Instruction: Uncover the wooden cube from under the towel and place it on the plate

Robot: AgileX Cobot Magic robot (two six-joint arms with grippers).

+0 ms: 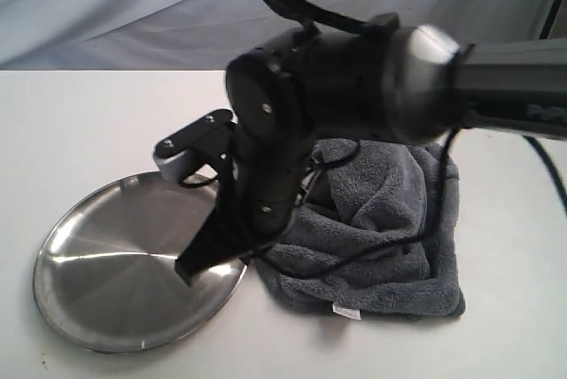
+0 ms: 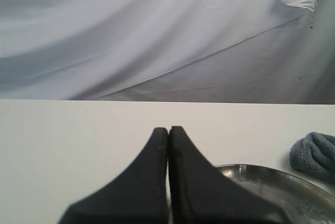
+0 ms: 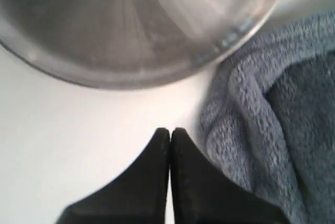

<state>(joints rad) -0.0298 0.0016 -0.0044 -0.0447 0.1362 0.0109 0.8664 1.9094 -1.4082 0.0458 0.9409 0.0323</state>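
The right tool [image 3: 169,131], fingers pressed together and empty, hung over the bare white surface [image 3: 68,145]. The round, shiny steel plate [image 3: 131,25] lay ahead, and the rumpled, fluffy grey towel [image 3: 261,109] just beside. The left tool [image 2: 168,130] was likewise closed. The cube stayed out of sight.

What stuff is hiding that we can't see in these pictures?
- Wooden cube: in no view; maybe under the towel, cannot tell.
- Exterior view: the right arm blocks the towel's upper left part and part of the plate.
- Left wrist view: left pincer and the bottom edge cut off most of the plate.
- Towel's white tag: too small to read.
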